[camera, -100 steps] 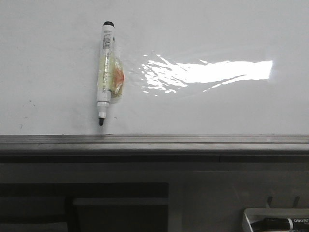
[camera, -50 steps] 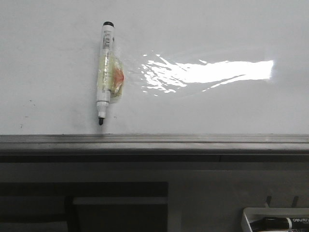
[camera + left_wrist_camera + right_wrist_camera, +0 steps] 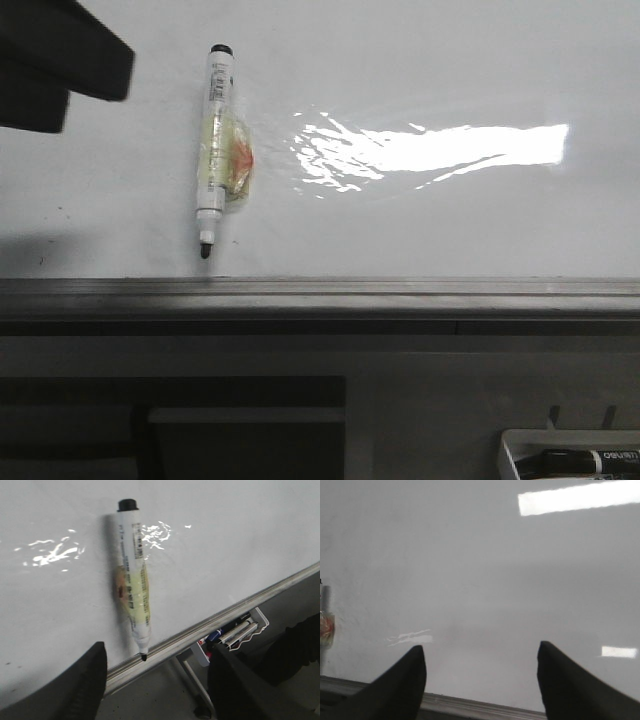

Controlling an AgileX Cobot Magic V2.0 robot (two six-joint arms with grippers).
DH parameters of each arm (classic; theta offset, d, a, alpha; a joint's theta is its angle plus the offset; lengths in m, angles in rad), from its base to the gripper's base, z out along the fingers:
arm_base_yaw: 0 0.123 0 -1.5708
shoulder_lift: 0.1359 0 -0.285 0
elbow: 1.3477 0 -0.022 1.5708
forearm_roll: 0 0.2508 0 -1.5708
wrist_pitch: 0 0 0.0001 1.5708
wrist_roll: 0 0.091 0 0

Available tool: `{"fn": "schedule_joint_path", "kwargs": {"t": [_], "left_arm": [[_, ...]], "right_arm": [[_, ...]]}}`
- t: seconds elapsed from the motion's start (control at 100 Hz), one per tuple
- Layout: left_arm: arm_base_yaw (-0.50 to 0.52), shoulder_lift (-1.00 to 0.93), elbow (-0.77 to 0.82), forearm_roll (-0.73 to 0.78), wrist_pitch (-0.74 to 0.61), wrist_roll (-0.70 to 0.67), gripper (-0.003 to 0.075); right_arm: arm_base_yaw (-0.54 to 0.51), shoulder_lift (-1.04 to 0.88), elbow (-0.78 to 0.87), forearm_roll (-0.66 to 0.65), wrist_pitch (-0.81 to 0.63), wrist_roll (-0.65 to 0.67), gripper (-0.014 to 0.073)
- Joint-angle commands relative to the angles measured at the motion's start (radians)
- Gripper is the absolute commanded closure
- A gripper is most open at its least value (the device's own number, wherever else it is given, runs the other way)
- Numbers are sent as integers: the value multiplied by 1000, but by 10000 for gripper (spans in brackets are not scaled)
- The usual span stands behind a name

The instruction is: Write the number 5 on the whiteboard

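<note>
A marker [image 3: 219, 150] sits flat against the whiteboard [image 3: 420, 220], its long axis close to upright and leaning just a touch, black butt end at the top and the dark writing tip pointing down toward the grey ledge [image 3: 400, 290] that runs along the board's lower edge. The tip stops just above that ledge. Around the marker's middle is a yellowish, crinkled wrap with an orange patch, perhaps tape, though the glare makes it hard to be sure. To the marker's right a bright reflection [image 3: 440, 148] streaks across the glossy surface. No written 5 shows on the board. The left gripper [image 3: 155, 680] hangs in front of the marker with its two dark fingers [image 3: 80, 690] spread wide apart, holding nothing; in the front view its dark bulk fills the upper left corner. The right gripper [image 3: 480, 680] faces a bare stretch of board, fingers likewise parted and empty. Below the ledge, at the right, a small white tray [image 3: 520, 445] holds another black marker [image 3: 585, 462].
</note>
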Motion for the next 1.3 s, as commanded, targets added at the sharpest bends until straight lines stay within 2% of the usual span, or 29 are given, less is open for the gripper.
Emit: {"fn": "schedule_joint_path", "kwargs": {"t": [0.0,0.13,0.4,0.83,0.95,1.02,1.12,1.22,1.29], "left_arm": [[-64,44,-38,-31,-128,0,323],[-121,127,-38,-34,-225,0,323],[-125,239,-38,-67,-334,0,323],[-125,343,-38,-74,-383,0,332],[-125,362,-38,-98,-379,0,420],[-125,364,-38,-101,-377,0,531],[-125,364,-38,-101,-367,0,741],[-125,358,-38,-95,-343,0,741],[-125,338,-39,-69,-315,6,741]], "right_arm": [[1,17,-35,-7,-63,-14,165],[1,17,-35,-7,-57,-14,165],[1,17,-35,-7,-56,-14,165],[1,17,-35,-7,-56,-14,165],[1,17,-35,-7,-54,-14,165],[1,17,-35,-7,-49,-14,165],[3,17,-35,-1,-48,-14,165],[3,17,-35,33,-48,-17,165],[16,17,-35,91,-48,-71,165]]}}
